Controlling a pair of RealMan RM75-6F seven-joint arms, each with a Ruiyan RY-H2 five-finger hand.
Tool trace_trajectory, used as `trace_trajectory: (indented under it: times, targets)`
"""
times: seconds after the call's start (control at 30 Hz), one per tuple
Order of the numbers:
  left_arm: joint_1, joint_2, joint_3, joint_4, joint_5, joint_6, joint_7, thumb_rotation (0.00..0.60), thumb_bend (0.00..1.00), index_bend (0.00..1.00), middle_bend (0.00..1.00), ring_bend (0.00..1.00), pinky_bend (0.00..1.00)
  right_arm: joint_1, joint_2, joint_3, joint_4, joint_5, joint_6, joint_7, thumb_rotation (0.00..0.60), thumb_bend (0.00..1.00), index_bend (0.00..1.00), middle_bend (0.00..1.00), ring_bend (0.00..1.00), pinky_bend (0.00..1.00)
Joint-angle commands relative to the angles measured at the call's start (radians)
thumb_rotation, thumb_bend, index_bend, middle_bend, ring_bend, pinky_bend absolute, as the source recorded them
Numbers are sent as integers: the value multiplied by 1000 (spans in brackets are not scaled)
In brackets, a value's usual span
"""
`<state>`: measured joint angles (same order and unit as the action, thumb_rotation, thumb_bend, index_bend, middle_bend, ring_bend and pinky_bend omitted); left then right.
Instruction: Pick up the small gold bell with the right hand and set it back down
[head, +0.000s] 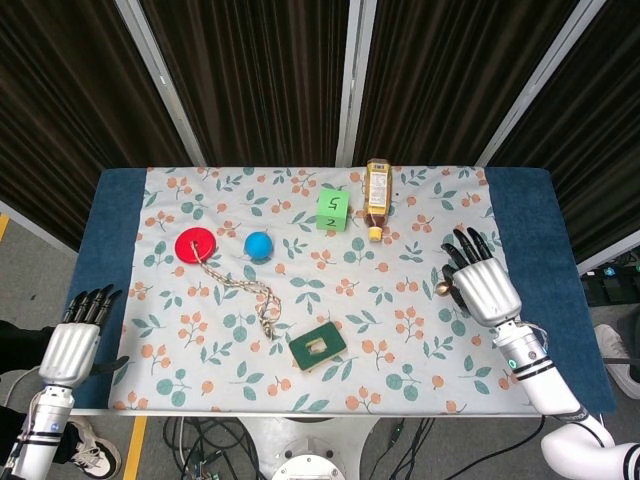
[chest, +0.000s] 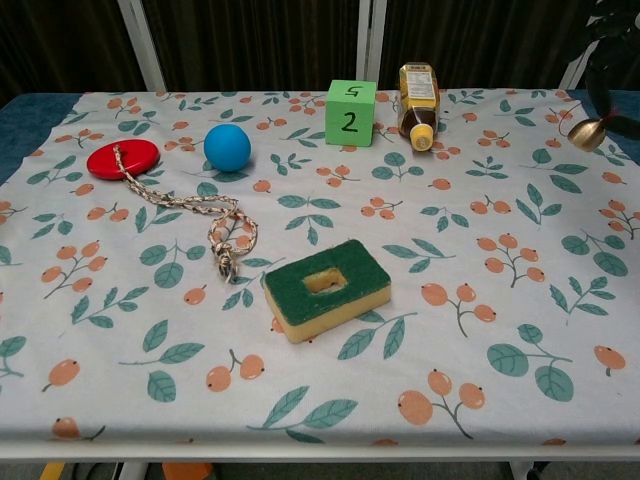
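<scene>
right hand (head: 484, 285): over the right part of the floral cloth (head: 300, 330), back of hand up, fingers spread and pointing away from the robot. Chest view catches only a dark sliver of it at the right edge.
grip: the gold bell (head: 442, 289) sits right at the thumb side of the right hand. Looks pinched there, but the contact point is hidden under the hand, so can't tell for sure.
bell position: right side of the cloth, well clear of the other items. In chest view the bell (chest: 586, 134) is at the far right edge, rounded body left, narrow end toward the hand. It's well above the cloth, not touching it.
left hand (head: 72, 345): off the cloth, past the near-left corner of the table, fingers straight and close together, nothing in it.
bottle (head: 377, 197): lying on its side at the back centre, cap toward the robot.
green cube (head: 332, 210): just left of the bottle, "5" on top, "2" on the front face.
blue ball (head: 258, 245): left of centre, near the red disc (head: 194, 245).
rope (head: 250, 292): runs from the red disc toward the middle, ends in a knot.
sponge (head: 318, 345): green top, rectangular hole in it, near the front centre.
</scene>
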<state>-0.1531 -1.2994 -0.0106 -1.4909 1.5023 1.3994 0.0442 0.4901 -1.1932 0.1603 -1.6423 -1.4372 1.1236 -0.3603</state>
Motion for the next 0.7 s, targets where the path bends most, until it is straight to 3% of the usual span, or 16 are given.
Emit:
trace_trajectory:
  times: [0.03,0.07,0.1,0.17,0.2,0.23,0.27,0.33,0.43,0.7]
  targets:
    - [1,2,-2,-2,-1,3,-1,600,0,0,0,0,6,1,-9,-9,9,42,-24,41,600,460,956,214,0,0]
    - [1,3,-1,-2,-1,3,0,600,0,0,0,0,6,2,-1,-6,-29,74,-59,119,600,460,956,214,0,0]
    - [2,4,-1,-2,-2,4,0,600,0,0,0,0,6,6,9,-5,-27,75,-64,121,600,465,957,212,0,0]
    - [3,4,0,-2,-2,4,-2,600,0,0,0,0,6,5,-27,-21,102,7,23,-118,600,470,957,210,0,0]
    - [3,4,0,-1,-2,4,-2,600,0,0,0,0,6,1,-45,-18,98,31,23,-112,600,471,957,210,0,0]
    - [3,4,1,0,-2,3,-2,600,0,0,0,0,6,-4,-39,-9,27,94,-31,24,600,467,958,209,0,0]
    - [3,4,1,0,-3,2,-2,600,0,0,0,0,6,-2,-21,0,4,115,-53,79,600,467,958,208,0,0]
    - [2,3,0,0,-4,1,-4,600,0,0,0,0,6,7,-21,-21,88,62,-21,-51,600,466,959,206,0,0]
    - [2,1,1,2,-1,1,-3,600,0,0,0,0,6,10,-23,-25,37,109,-83,49,600,462,957,204,0,0]
    - [4,2,1,3,-2,3,-6,600,0,0,0,0,6,47,-94,-63,138,132,-147,-54,600,461,945,199,0,0]
